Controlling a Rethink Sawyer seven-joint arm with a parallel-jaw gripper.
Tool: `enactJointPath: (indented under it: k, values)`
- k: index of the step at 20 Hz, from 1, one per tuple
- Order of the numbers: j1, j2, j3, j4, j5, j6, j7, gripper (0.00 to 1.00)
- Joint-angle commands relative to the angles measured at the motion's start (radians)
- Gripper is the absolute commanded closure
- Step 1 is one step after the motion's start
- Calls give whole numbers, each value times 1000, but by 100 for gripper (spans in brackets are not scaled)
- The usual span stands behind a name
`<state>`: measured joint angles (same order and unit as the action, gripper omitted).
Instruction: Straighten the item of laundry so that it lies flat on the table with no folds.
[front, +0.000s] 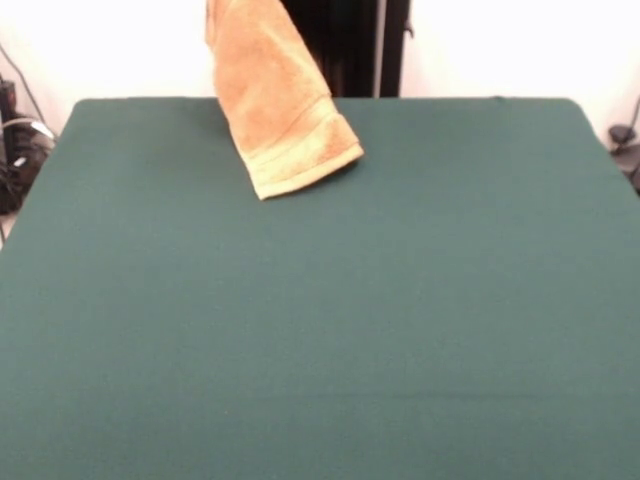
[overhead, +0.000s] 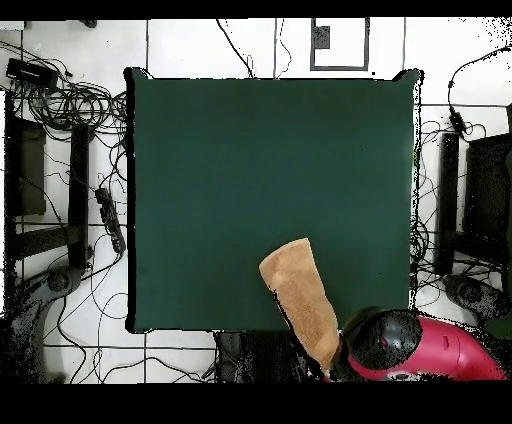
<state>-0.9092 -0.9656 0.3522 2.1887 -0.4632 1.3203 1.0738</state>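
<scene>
Above the far edge of the table (front: 320, 330), on the robot's side, the golden-orange towel (front: 275, 100) hangs down from the top of the front view in a long, narrow, folded drape. Its upper end runs out of that picture, so what holds it cannot be seen there. Its lower end, with the woven border band (front: 300, 155), slants toward the table's middle and sits over the green cloth just inside the far edge; whether it touches the cloth cannot be told. From overhead the towel (overhead: 300, 300) shows as a tapered strip, wide end over the table near the robot's edge, narrow end running to the red and black arm (overhead: 420, 350) at the bottom. The gripper itself is not visible in either view.
</scene>
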Motion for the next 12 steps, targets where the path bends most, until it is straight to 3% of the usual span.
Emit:
enactJointPath:
  k: [1, 12]
  values:
    - [59, -6, -6, 63, 28, -69, 117, 100]
    - [67, -6, -19, 60, 30, -71, 109, 100]
